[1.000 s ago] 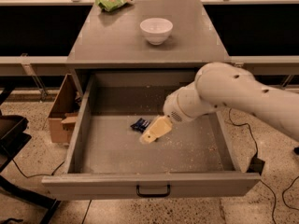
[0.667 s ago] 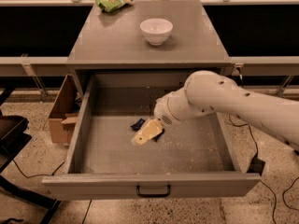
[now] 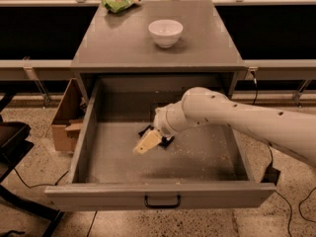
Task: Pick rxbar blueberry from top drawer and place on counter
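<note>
Down at the middle of the top drawer (image 3: pixel 202 158), the gripper (image 3: pixel 147 143) overlaps the rxbar blueberry (image 3: pixel 167 141); it is not holding it, though whether its fingers are open or closed cannot be told. Behind the drawer, the counter (image 3: pixel 123 46) carries a white bowl (image 3: pixel 165 32) and a green bag (image 3: pixel 118 1).

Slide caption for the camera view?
End effector low inside the open grey drawer, at the small dark navy-blue snack bar wrapper.

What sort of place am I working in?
Likely an office kitchenette or test area: grey counter with white bowl and green snack bag, speckled floor, loose cables. The gripper is in the open top drawer, at the rxbar blueberry.
</note>
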